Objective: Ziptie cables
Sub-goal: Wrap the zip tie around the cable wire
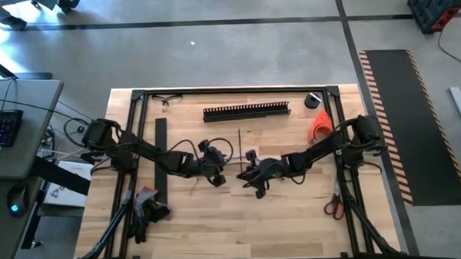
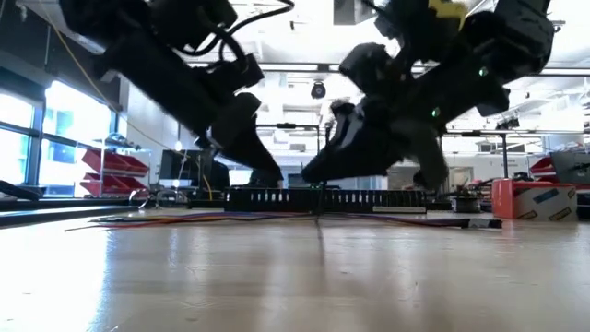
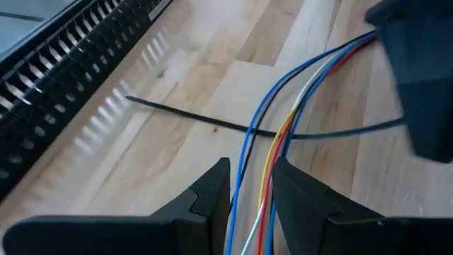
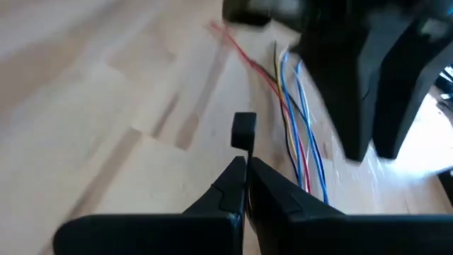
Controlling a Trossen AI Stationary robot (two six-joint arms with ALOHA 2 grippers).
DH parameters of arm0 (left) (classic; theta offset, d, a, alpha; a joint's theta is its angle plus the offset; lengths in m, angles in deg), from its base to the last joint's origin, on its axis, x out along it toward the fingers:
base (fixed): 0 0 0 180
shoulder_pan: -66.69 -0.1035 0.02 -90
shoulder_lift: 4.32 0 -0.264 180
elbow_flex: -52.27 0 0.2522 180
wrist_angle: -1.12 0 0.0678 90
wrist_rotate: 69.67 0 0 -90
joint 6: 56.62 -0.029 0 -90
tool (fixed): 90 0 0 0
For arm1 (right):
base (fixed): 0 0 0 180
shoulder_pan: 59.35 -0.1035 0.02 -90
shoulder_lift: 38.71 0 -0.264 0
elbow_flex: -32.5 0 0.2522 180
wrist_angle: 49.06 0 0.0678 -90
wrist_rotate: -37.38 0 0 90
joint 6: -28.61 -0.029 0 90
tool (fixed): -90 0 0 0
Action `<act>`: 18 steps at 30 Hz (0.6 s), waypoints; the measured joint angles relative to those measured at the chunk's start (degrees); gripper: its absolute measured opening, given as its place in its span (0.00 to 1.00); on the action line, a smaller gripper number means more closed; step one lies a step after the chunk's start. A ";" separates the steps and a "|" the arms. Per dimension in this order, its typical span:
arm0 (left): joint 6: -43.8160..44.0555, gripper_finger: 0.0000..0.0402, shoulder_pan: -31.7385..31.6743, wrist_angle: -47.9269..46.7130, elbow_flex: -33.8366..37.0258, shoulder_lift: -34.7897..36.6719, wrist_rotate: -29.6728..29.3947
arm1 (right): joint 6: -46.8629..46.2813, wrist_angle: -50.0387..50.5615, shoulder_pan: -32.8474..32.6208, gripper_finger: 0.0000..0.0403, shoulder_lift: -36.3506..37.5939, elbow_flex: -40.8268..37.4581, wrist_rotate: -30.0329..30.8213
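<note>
Pale wooden tabletop (image 1: pixel 295 212) lies bare toward its near edge. I see my left gripper (image 3: pixel 249 185) partly open above the blue, white, yellow and red cables (image 3: pixel 283 127) at table centre. My right gripper (image 4: pixel 245 170), just beside, pinches the thin black zip tie (image 4: pixel 243 131), fingers fully closed.

One camera looks straight down on the desk (image 1: pixel 295 212); one looks level across it; both wrist cameras sit close above the cables (image 3: pixel 272 134).
</note>
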 joint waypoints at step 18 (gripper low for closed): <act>-11.63 0.41 0.98 35.63 2.05 -17.52 10.27 | -0.88 2.09 3.32 0.00 4.54 0.02 -6.50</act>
